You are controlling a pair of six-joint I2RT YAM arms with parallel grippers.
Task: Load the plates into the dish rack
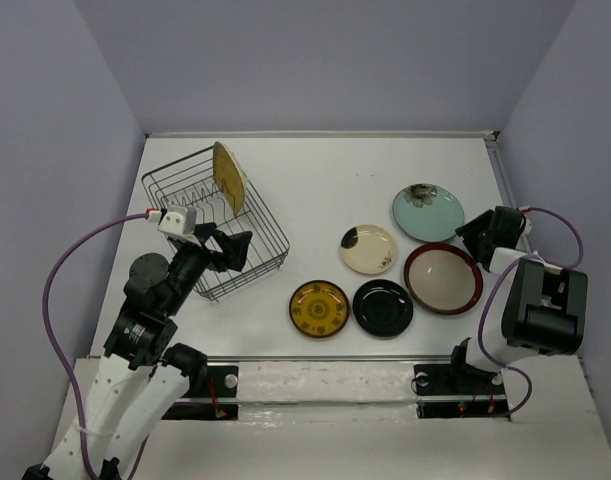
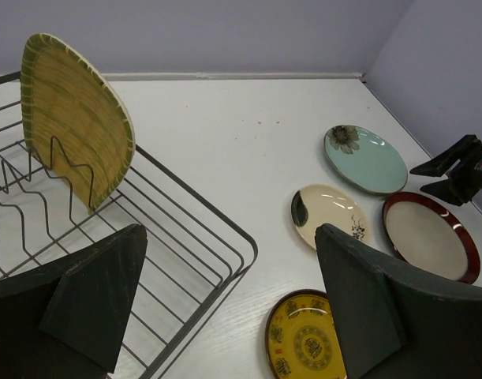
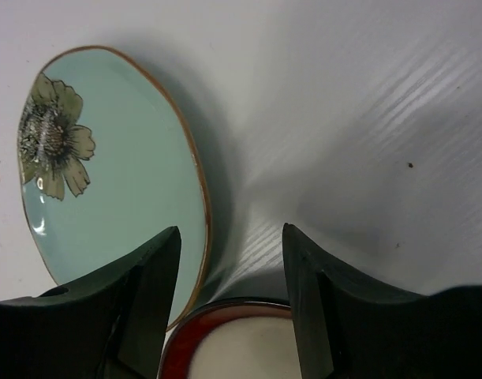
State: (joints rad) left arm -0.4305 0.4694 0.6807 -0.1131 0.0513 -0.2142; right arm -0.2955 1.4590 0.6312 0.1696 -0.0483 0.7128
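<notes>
One of six is loaded, the yellow ribbed plate [image 1: 229, 177] upright in the dish rack [image 1: 268, 222] at ten o'clock; five plates [image 1: 383, 307] lie on the tabletop [image 1: 325, 180] around four o'clock, the left claw [image 1: 237, 250] wide open, the right claw [image 3: 231, 245] half open, both empty, its wrist view cropping the teal plate [image 3: 122, 181].

Your top view looks down from high above the near edge, far enough back to take in the whole tabletop [image 1: 315, 180]. Your left wrist view sits low and close over the dish rack [image 2: 189, 237], facing right across the tabletop past the left gripper [image 2: 231, 233]. Your right wrist view sits very near the pale teal plate [image 3: 122, 189], looking down between the fingers of the right gripper [image 3: 231, 233]. All three views share that plate.
</notes>
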